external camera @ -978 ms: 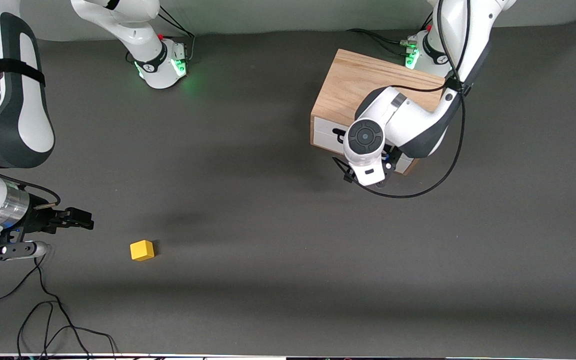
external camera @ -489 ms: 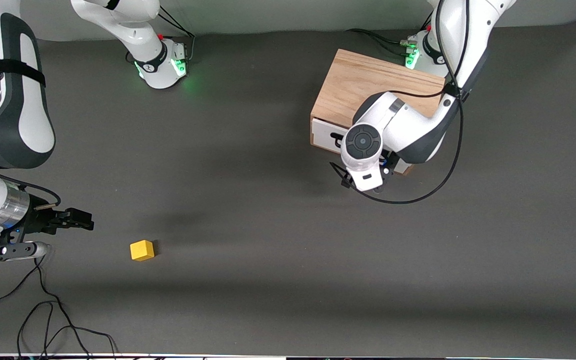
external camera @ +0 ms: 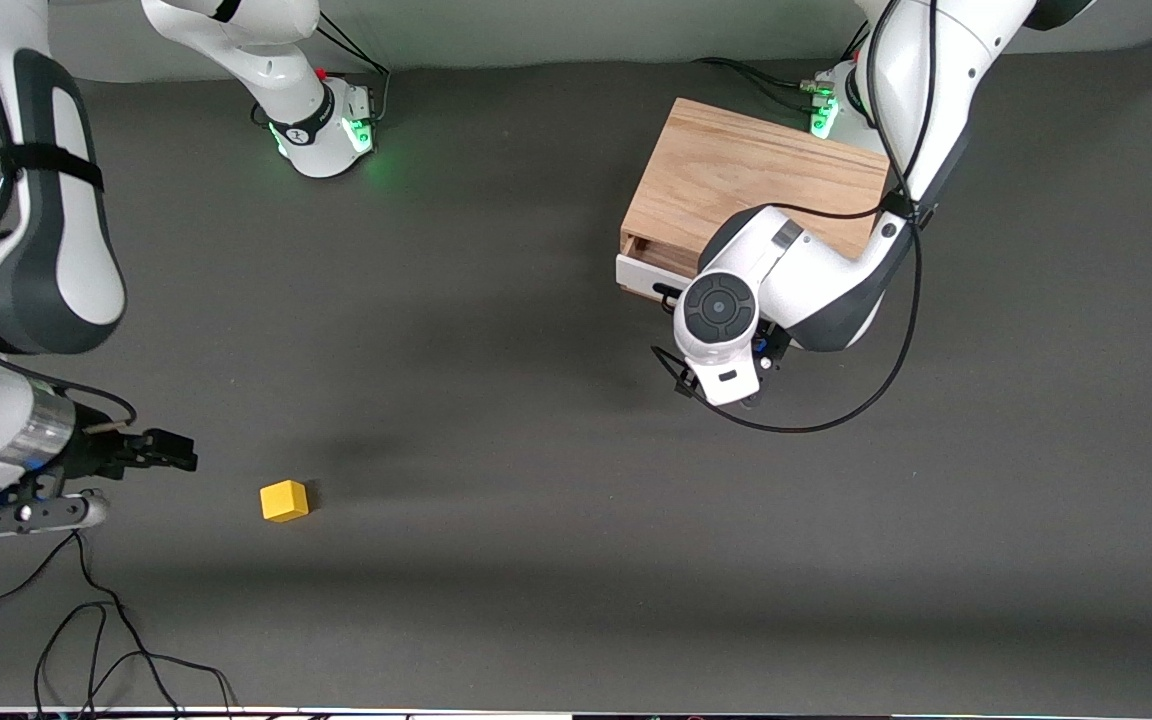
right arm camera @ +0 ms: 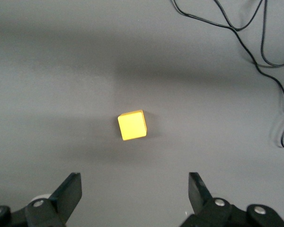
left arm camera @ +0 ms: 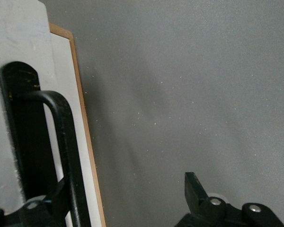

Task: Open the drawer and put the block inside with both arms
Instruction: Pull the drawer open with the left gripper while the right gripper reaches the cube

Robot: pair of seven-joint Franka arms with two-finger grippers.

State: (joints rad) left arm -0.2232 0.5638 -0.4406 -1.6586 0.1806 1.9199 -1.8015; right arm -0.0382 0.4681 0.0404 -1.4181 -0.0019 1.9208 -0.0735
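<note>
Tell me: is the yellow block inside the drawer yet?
No: the yellow block sits on the table, apart from the barely opened drawer.

Left arm bent low over its end of the desk, right arm reaching out with its fingers spread.

The left arm folds down from its base, wrist pointing downward; the left gripper point(left arm camera: 128, 198) has one finger hooked around a black bar handle point(left arm camera: 61, 156) and the other apart from it. The right gripper point(right arm camera: 135, 194), pointing straight down above the desk point(external camera: 536, 500), has its fingers point(right arm camera: 68, 189) wide apart, gripping nothing.
</note>
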